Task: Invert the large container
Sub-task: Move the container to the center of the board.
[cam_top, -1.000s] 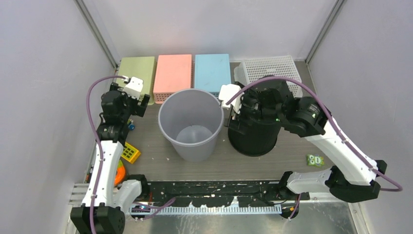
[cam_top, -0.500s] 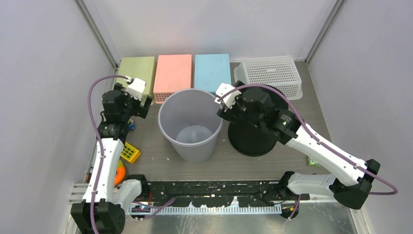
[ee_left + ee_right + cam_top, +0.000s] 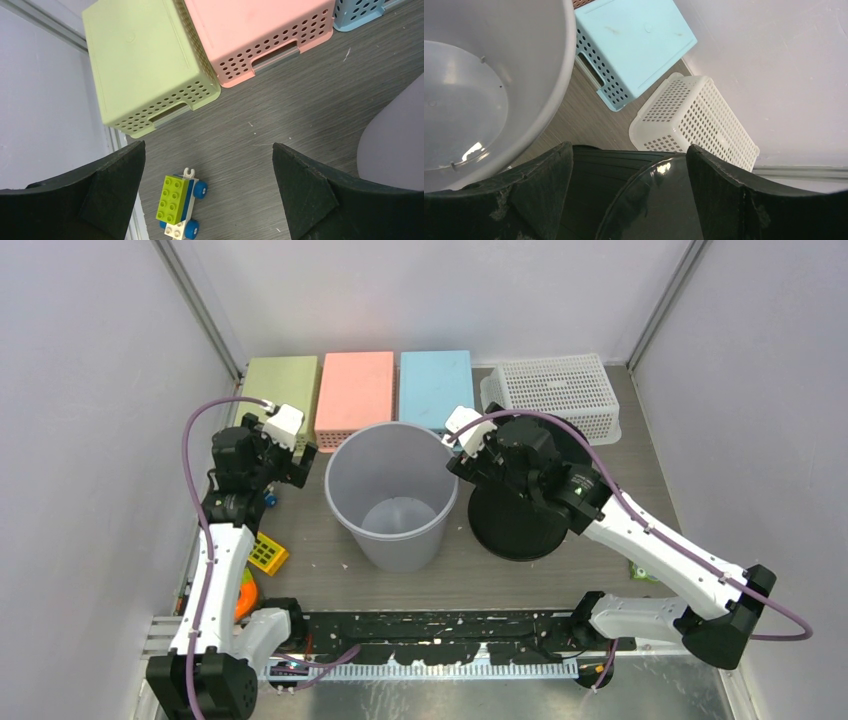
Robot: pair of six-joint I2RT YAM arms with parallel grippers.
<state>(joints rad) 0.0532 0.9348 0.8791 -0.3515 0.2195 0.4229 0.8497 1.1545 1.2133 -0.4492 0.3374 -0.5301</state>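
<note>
The grey wood-grain table [image 3: 320,565] is boxed in by pale walls [image 3: 100,390]. The large grey container [image 3: 392,495] stands upright, just right of the wide-open, empty left gripper [image 3: 298,462]. Its rim is just left of the right gripper [image 3: 629,192], likewise spread wide above a black tub [image 3: 520,525]. Storage baskets lie behind both grippers.

Top camera looks down from the near edge; wrist cameras sit close, likely sharing the grey bin [image 3: 395,140].

Claw [image 3: 628,150] spread over black bin [image 3: 659,200] beside grey bucket [image 3: 499,75].
</note>
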